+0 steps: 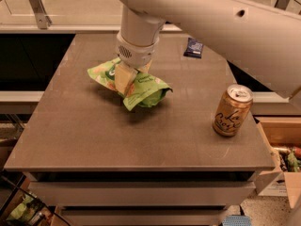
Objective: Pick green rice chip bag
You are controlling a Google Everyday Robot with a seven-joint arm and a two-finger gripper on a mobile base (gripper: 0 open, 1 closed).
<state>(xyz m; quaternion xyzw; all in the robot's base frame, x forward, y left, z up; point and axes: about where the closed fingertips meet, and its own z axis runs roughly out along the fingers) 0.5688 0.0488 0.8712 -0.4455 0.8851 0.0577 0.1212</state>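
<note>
The green rice chip bag is a crinkly light-green pouch over the left-middle of the brown table. My gripper comes down from the white arm and is shut on the bag's middle, with one tan finger showing across the front of the bag. The bag hangs crumpled from the gripper, and a shadow lies on the table beneath it. The bag's left end sticks out past the wrist; part of it is hidden behind the gripper.
A gold drink can stands upright at the table's right side. A small dark-blue packet lies at the back right. An open cardboard box sits off the right edge. A rail runs behind the table.
</note>
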